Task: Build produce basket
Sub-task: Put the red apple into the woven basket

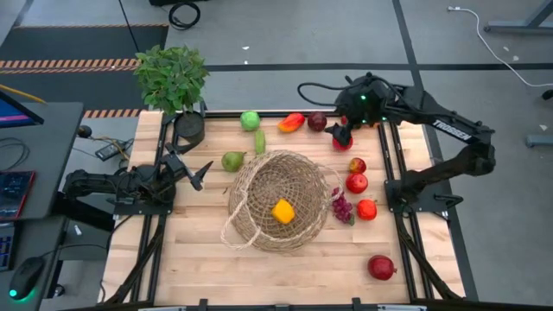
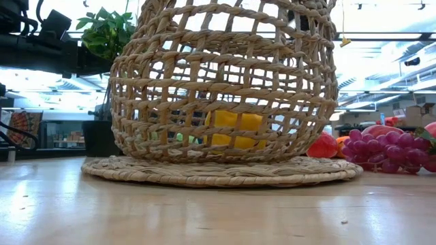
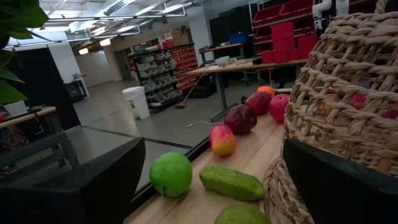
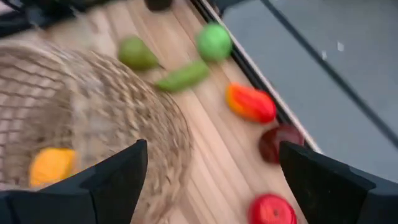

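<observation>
The wooden table (image 1: 190, 250) carries everything. The basket (image 1: 278, 200) sits in its middle, a large woven bowl with a loop handle (image 1: 235, 231) lying on the near left side. Inside it lies one yellow pepper (image 1: 283, 211), which also shows through the weave in the low view.

A potted plant (image 1: 173, 78) stands at the far left corner of the table.

The left arm rests at the left side of the table, its gripper (image 1: 195, 173) pointing toward the basket with the fingers spread wide and nothing between them. The right arm reaches in from the right, its gripper (image 1: 343, 136) above the far right part of the table, near the far edge; its fingers (image 4: 323, 180) are also wide apart and hold nothing.

The rest of the produce lies outside the basket. Along the far edge, from left to right, are a green apple (image 1: 250, 120), a green pod-like vegetable (image 1: 260, 142), a red-orange mango (image 1: 291, 123) and a dark red fruit (image 1: 317, 121). A green pear (image 1: 232, 161) lies just left of the basket. To the right of the basket a purple grape bunch (image 1: 343, 207) lies just beside the rim, with three red fruits close by: one (image 1: 357, 165) farther back, one (image 1: 356, 182) in the middle, one (image 1: 366, 209) nearer. A pomegranate (image 1: 381, 267) sits apart near the near right corner.
</observation>
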{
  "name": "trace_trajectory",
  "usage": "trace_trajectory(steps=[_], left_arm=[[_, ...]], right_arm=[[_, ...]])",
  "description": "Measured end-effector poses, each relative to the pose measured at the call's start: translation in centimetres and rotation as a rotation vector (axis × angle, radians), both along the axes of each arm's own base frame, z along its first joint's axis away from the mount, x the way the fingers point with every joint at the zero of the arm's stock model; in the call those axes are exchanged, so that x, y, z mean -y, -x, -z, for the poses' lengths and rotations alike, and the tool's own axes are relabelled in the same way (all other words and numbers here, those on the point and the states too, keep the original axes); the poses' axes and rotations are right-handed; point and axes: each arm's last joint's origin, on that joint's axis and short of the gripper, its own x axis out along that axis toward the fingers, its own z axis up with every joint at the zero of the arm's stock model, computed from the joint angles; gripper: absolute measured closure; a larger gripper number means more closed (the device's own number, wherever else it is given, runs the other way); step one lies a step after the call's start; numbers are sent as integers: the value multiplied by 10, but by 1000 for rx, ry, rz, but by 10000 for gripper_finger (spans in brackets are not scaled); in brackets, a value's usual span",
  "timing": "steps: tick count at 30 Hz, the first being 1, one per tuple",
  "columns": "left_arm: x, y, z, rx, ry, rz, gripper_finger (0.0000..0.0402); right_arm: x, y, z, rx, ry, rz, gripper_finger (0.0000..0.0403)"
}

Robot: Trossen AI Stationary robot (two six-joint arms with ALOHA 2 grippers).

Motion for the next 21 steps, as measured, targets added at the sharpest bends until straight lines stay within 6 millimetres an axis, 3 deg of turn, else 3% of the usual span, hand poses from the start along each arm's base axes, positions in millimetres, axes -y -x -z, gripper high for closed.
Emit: trace_trajectory(steps=[11, 21], left_arm=[[0, 0, 0, 0, 0, 0, 14], [0, 0, 0, 0, 0, 0, 14]], right_arm=[[48, 6, 86, -140, -150, 190, 33], [77, -1, 120, -202, -296, 389, 4]])
